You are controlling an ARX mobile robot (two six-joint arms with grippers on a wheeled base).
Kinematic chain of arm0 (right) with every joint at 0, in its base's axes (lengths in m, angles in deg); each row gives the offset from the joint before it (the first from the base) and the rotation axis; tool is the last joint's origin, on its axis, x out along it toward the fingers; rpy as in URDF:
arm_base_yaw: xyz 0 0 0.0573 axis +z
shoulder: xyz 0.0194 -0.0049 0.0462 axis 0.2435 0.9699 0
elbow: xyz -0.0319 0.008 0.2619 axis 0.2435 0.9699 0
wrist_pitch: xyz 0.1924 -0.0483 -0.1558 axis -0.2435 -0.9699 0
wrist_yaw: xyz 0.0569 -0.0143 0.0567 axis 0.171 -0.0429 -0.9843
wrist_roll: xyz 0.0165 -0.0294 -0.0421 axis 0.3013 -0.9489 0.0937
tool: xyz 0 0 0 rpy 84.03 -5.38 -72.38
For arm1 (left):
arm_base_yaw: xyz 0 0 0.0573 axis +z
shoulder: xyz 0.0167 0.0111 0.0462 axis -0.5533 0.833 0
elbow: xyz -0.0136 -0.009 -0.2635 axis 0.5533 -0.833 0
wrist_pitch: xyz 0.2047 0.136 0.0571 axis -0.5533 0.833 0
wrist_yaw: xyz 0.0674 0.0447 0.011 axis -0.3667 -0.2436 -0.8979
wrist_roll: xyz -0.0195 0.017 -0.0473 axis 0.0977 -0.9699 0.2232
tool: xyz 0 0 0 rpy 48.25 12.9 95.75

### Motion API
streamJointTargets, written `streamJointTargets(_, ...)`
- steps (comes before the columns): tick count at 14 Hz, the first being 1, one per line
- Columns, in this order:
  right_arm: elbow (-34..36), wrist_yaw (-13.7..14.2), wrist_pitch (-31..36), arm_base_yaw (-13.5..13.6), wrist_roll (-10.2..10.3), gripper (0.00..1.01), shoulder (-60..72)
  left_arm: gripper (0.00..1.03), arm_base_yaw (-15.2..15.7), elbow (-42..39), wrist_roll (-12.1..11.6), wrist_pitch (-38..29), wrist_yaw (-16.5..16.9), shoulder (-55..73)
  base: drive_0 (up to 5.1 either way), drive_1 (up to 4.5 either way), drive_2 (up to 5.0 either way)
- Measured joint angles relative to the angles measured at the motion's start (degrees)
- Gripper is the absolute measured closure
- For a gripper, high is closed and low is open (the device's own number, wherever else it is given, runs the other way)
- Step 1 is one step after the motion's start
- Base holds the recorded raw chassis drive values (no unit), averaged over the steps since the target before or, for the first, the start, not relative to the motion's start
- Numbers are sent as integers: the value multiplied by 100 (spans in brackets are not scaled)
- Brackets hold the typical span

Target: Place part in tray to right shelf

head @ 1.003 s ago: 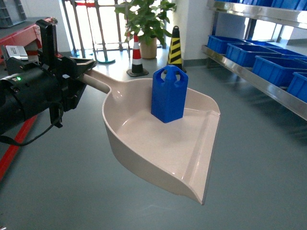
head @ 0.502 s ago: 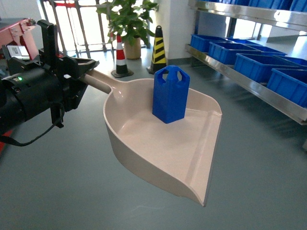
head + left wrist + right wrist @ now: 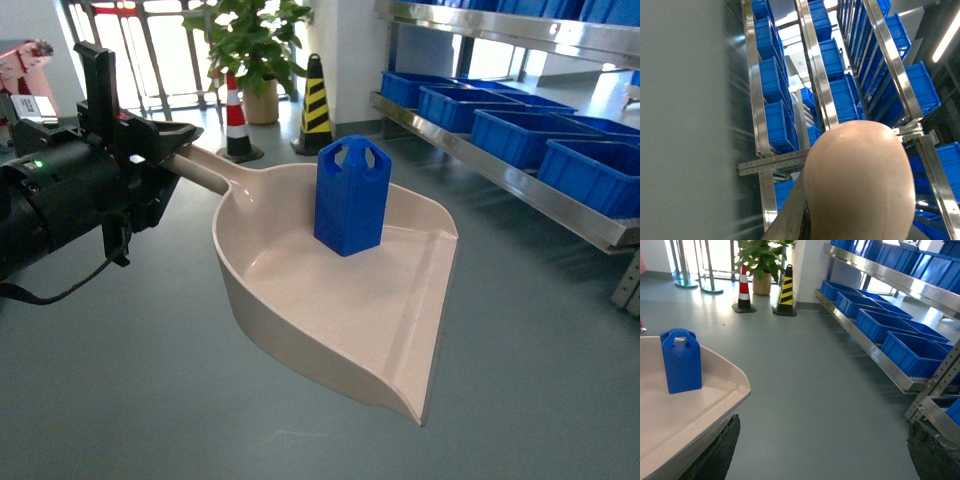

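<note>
**Scoop held up off the floor, blue block riding in it**

The left arm (image 3: 60,205) came in level from the left edge of the head view, black and chunky, pointing right. Its left claw (image 3: 165,150) was clamped around the far end of the tray's handle (image 3: 205,170), so pinched tight on it. The tray (image 3: 330,300) stuck out to the right and toward the camera, hanging over the grey floor (image 3: 530,330) with its flat lip at the near right.

The part (image 3: 350,195) stood upright inside the tray, toward the far side of the pan, arched cut-outs on top. The right wrist view showed it too, sitting on the beige surface at the left.

The right shelf (image 3: 520,185) ran along the right side, steel rail in front, blue crates (image 3: 520,135) lined up on it, well apart from the tray.

Right claw (image 3: 820,450): only two dark fingertips poked into the bottom corners of its own camera, spread wide with nothing between them.

A potted plant (image 3: 245,50) and two striped cones (image 3: 316,105) stood at the far end.
</note>
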Motion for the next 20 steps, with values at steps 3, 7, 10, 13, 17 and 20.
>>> streamJointTargets(3, 0, 0, 0, 0, 0, 3, -2, 87, -2, 0, 2, 0, 9, 0, -157, -157, -157)
streamJointTargets(7, 0, 0, 0, 0, 0, 3, -2, 87, -2, 0, 0, 0, 13, 0, -159, -159, -159)
streamJointTargets(10, 0, 0, 0, 0, 0, 3, 0, 87, -2, 0, 0, 2, 9, 0, -159, -159, -159)
streamJointTargets(13, 0, 0, 0, 0, 0, 3, 0, 87, 0, 0, 0, 0, 11, 0, -168, -168, -168)
streamJointTargets(17, 0, 0, -2, 0, 0, 3, 0, 87, -11, 0, 2, 2, 13, 0, -164, -164, -164)
streamJointTargets(20, 0, 0, 0, 0, 0, 3, 0, 87, -11, 0, 0, 2, 15, 0, -158, -158, -158)
